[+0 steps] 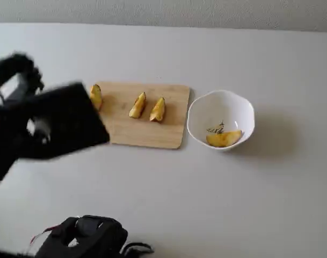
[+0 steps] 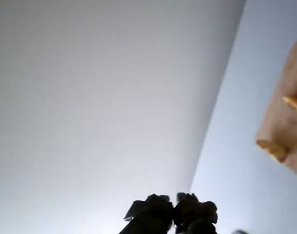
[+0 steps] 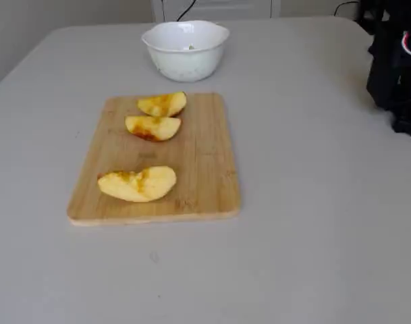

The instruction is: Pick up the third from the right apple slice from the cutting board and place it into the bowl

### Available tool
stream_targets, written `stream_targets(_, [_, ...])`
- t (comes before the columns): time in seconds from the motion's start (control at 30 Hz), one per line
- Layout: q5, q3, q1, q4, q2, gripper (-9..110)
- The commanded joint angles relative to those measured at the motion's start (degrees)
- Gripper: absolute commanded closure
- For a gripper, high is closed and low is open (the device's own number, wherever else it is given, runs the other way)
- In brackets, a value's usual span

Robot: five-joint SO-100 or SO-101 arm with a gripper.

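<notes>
Counter (image 3: 313, 223) in pale grey, carrying the cutting board (image 1: 152, 137), the bowl (image 1: 198, 110) and the arm. In a fixed view from above, the board lies left of centre with the bowl just beside its right edge; the two appear close but whether they touch cannot be told. One apple slice (image 1: 224, 138) rests inside the bowl, against the near wall and next to the dark butterfly mark (image 1: 217, 128). Three slices lie on the board: the rightmost slice (image 1: 158, 109) and the middle slice (image 1: 137, 105) near each other, and the leftmost slice (image 1: 95, 97) well apart at the board's left end, partly hidden by the blurred black arm (image 1: 50, 123).

In a fixed view from the board's end, the bowl (image 3: 185, 50) stands beyond the board (image 3: 205, 175), and the three slices show as a pair near the bowl (image 3: 162, 104) (image 3: 153, 127) and a single larger wedge (image 3: 137, 184) at the near end, all lying flat. Black arm hardware (image 3: 397, 67) stands at the right edge.

In the wrist view, the gripper (image 2: 173, 207) enters from the bottom edge with its two dark fingers pressed together and nothing between them, raised clear of the counter. The board (image 2: 280, 122) shows at the right edge with slices on it.
</notes>
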Motion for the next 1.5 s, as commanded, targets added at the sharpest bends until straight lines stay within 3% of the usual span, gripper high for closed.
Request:
stream_targets(0.0, [0.0, 26.8, -1.3, -8.3, 23.3, 102])
stream_targets(0.27, [-1.3, 73.3, -0.5, -18.9, 48.8, 101])
stream_targets(0.73, [-10.8, 107.3, 1.8, -29.8, 52.2, 101])
stream_targets(1.0, [-3.2, 116.1, 4.5, -34.7, 52.2, 101])
stream_targets(1.47, [-2.0, 122.6, 6.5, -36.9, 52.2, 101])
